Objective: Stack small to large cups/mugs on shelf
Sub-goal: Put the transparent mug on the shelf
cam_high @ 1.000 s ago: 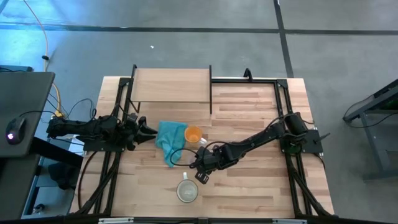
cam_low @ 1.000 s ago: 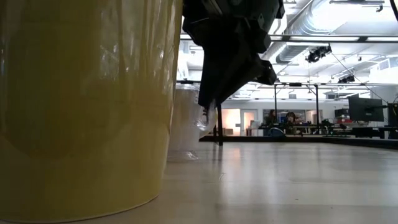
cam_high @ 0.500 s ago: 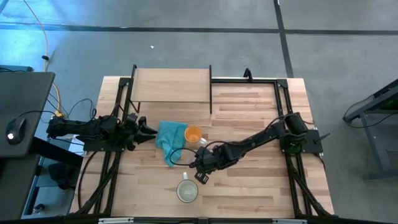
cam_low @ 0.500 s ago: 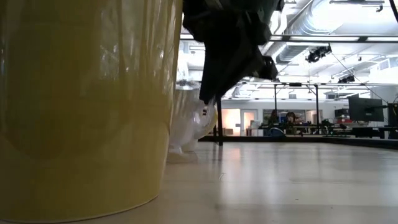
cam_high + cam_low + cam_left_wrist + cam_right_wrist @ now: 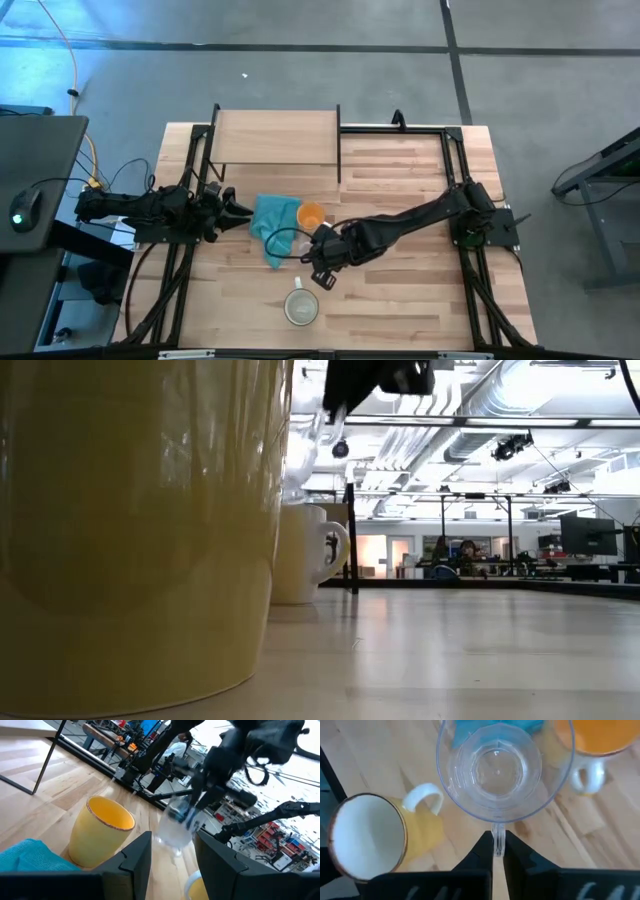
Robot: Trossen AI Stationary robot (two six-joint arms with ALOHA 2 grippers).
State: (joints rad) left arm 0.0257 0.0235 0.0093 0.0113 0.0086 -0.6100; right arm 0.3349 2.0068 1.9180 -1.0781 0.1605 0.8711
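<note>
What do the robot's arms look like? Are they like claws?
A bit like claws. Both arms are dark, nearly black, built of jointed segments. The left arm is chunky, with black cables looping beside it. The right arm is long and thin. Each ends in a gripper: the right gripper has two flat, dark fingers, and so does the left gripper.

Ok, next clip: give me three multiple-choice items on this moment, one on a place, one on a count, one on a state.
1. Where is the teal cloth?
A. on the shelf
B. on the tabletop beside the orange mug
C. on the floor

2. How many vessels stand on the shelf?
A. none
B. one
C. three

3. What is the right gripper doing?
A. shut on the clear glass cup
B. open above the cloth
C. holding the cream mug

Answers: 1 B, the cloth lies next to the orange mug. 2 A, the board is bare. 3 A, the clear glass cup hangs pinched by its handle, off the table.
</note>
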